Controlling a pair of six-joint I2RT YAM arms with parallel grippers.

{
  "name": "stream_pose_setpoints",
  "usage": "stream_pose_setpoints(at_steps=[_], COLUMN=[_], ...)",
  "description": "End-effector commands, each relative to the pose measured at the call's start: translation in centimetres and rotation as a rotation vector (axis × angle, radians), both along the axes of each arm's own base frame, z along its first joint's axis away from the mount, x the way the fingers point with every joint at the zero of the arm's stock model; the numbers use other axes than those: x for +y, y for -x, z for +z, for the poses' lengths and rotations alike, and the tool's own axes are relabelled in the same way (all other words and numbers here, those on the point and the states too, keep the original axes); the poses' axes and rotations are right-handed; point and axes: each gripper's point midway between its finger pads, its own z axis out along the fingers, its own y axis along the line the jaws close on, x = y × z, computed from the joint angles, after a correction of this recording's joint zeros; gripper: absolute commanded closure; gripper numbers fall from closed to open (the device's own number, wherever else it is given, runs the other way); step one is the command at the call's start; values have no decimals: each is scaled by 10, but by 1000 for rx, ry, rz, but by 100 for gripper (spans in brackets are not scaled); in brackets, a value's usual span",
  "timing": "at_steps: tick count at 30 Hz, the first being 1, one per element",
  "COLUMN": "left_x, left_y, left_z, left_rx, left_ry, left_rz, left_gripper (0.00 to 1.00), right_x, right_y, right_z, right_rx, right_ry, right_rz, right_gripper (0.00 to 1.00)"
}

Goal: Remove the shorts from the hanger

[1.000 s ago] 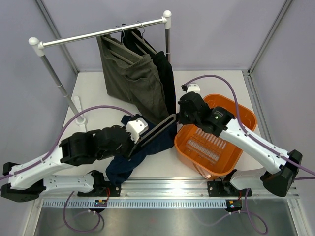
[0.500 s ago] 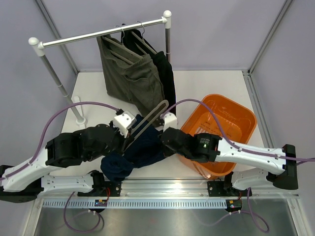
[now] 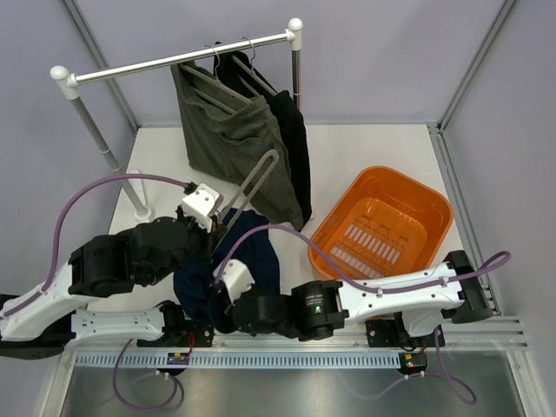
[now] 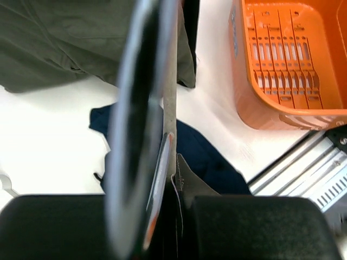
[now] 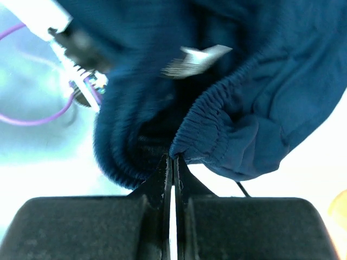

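The navy blue shorts [image 3: 248,256] lie bunched on the table between the two arms. My right gripper [image 3: 224,304] is shut on their elastic waistband [image 5: 217,116]; in the right wrist view its jaws [image 5: 172,158] pinch the waistband's edge. My left gripper [image 3: 217,230] is shut on the grey-beige hanger [image 3: 254,184], whose bar slants up and away over the cloth. In the left wrist view that bar [image 4: 169,81] runs up from the closed gripper [image 4: 174,176]. The olive-grey shorts [image 3: 228,139] and the black shorts [image 3: 294,139] hang from the rail.
A clothes rail [image 3: 174,61] on white posts spans the back left. An orange basket [image 3: 408,204] stands on the right, its near rim just above the right arm. The rack's foot [image 3: 139,204] sits by the left arm.
The right gripper has swept from the hanger's far end down to the near edge, dragging the navy shorts with it. The left gripper has swung the hanger more upright and leftward.
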Motion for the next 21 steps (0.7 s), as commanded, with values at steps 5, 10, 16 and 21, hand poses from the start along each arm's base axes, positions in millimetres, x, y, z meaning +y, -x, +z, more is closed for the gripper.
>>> stream_pose_setpoints(at_steps=[5,10,16,21], left_x=[6,19,43,58], left_y=[-17,-27,-31,-26], left_z=[60,92,137,158], left_rx=[-123,-205,-322,-414], left_ry=[191,252,432,554], left_rz=[101,176,243,225], left_gripper=[100,100,100,100], right_x=[46,50,44,34], right_y=[65,90,101,75], right_z=[22,9,-13,-10], right_rx=[-130,-152,-137,-211], right_ry=[-30,29,101,133], right_rz=[244,328,371,254], right_gripper=[100,100,100,100])
